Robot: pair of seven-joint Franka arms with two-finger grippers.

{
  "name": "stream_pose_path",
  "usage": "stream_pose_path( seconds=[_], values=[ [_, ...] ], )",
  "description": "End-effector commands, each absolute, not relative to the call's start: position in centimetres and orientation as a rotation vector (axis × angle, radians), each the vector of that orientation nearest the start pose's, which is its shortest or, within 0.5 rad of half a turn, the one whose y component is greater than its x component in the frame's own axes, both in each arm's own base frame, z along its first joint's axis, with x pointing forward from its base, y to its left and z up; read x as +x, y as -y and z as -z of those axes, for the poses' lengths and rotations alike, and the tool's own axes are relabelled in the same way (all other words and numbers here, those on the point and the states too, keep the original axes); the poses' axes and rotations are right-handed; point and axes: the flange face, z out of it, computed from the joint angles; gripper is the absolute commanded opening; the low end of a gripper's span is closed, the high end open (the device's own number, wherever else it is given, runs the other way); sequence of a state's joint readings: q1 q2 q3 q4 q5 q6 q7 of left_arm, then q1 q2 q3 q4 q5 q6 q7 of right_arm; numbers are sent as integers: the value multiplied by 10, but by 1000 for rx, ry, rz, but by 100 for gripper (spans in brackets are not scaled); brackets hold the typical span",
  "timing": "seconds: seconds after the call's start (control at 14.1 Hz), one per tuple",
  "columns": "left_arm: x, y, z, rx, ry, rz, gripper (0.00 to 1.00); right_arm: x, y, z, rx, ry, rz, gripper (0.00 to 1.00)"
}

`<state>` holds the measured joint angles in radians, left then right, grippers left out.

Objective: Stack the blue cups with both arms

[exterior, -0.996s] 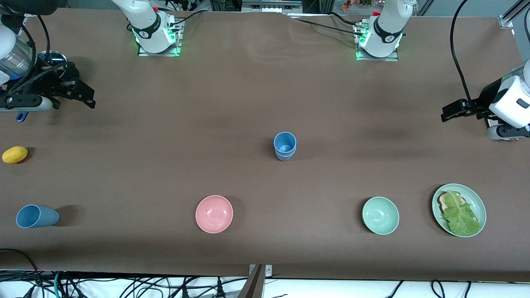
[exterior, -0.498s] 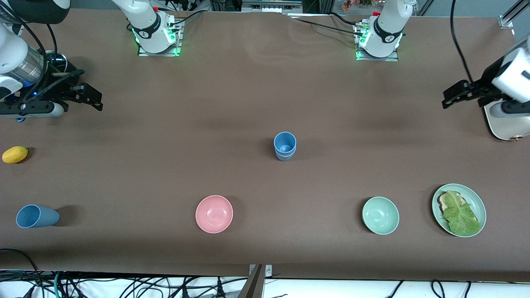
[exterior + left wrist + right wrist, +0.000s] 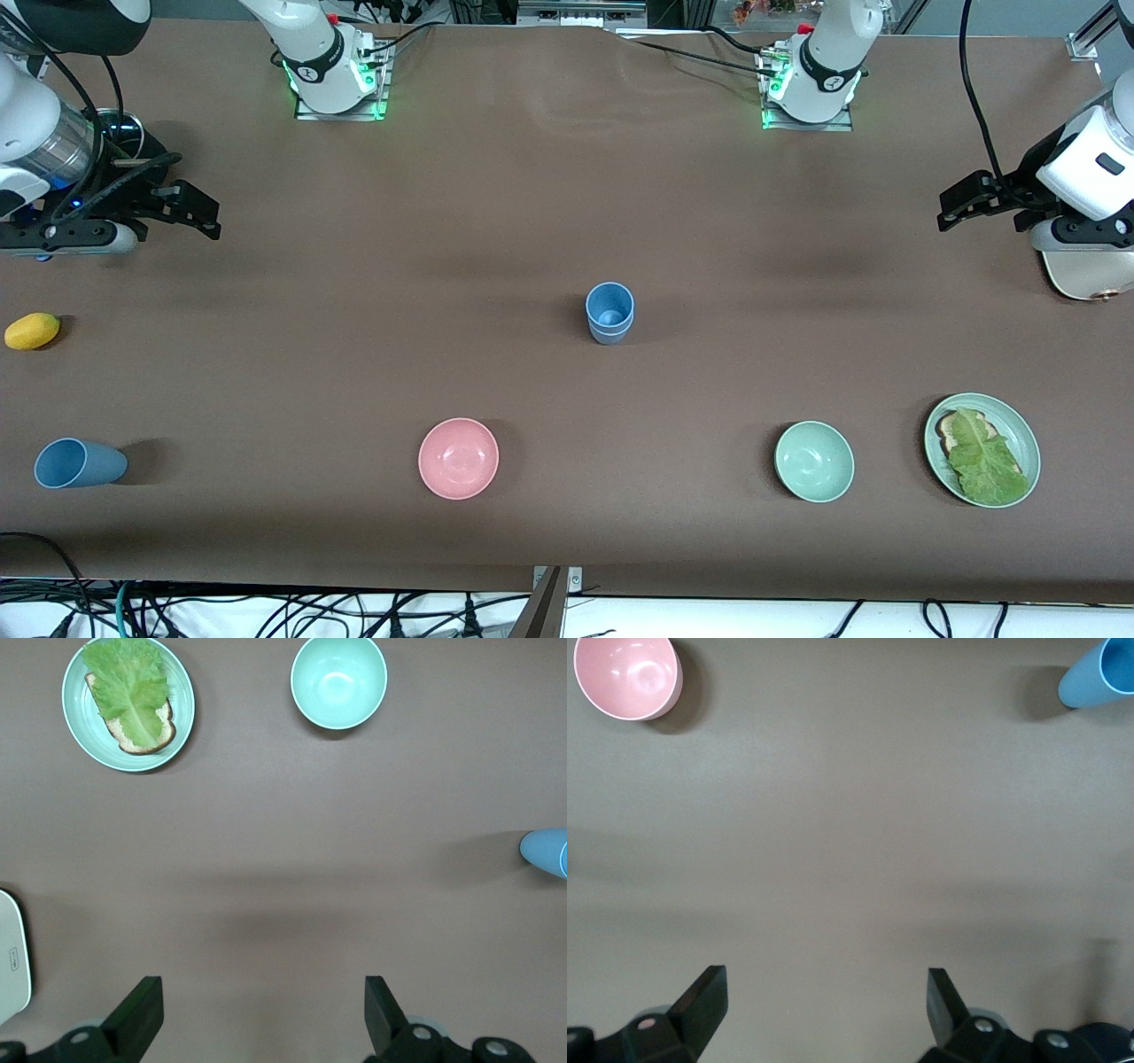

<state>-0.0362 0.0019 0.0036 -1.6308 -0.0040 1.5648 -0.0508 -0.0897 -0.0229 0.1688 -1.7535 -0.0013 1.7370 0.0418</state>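
Two blue cups [image 3: 609, 312] stand nested and upright at the table's middle; their edge shows in the left wrist view [image 3: 547, 851]. A third blue cup [image 3: 78, 463] lies on its side near the front camera at the right arm's end, and also shows in the right wrist view [image 3: 1097, 678]. My right gripper [image 3: 199, 213] hangs open and empty over bare table at its own end. My left gripper [image 3: 955, 208] hangs open and empty over bare table at its end. Both wrist views show wide-open jaws, the left [image 3: 261, 1014] and the right [image 3: 826, 1010], with only brown table between them.
A pink bowl [image 3: 458, 458], a pale green bowl [image 3: 814, 461] and a green plate [image 3: 1019, 425] with bread and lettuce sit in a row near the front camera. A lemon [image 3: 32, 330] lies at the right arm's end. A white board [image 3: 1076, 275] lies under the left arm.
The left arm has drawn back a little toward the bases' side of the table. The left gripper rose from over the white board. The cups have not moved.
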Motion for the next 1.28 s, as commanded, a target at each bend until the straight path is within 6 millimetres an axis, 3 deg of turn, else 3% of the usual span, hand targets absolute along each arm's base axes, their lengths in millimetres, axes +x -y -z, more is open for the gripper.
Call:
stream_pose_path(
  seconds=[0.0, 1.21],
  values=[
    [543, 22, -599, -3157, 20, -125, 100, 550, -44, -573, -3137, 33, 13, 100],
    [547, 23, -598, -3151, 53, -144, 100, 550, -46, -565, -3137, 41, -21, 100]
  ],
)
